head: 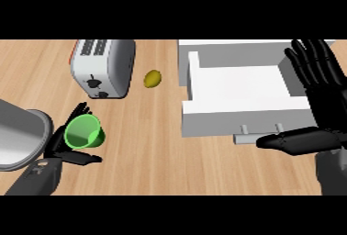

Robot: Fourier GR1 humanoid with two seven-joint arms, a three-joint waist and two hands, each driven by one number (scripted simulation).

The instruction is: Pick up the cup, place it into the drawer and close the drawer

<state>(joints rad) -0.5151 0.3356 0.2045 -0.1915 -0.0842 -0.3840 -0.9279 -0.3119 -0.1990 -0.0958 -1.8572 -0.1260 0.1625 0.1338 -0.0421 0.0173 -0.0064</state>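
Note:
A green cup [85,132] is at the lower left of the wooden counter, its mouth tilted toward me. My left hand [62,146] is open around it: fingers stretch out nearly straight behind it and the thumb lies below it. The white drawer [237,89] stands pulled open at the right, its inside bare, with a handle [261,136] on its front. My right hand [318,92] is open over the drawer's right side, fingers straight and pointing away, thumb stretched left beside the handle.
A silver toaster [103,68] stands at the back left. A yellow lemon [152,78] lies between the toaster and the drawer. A grey round pot [17,133] sits at the left edge, close beside my left hand.

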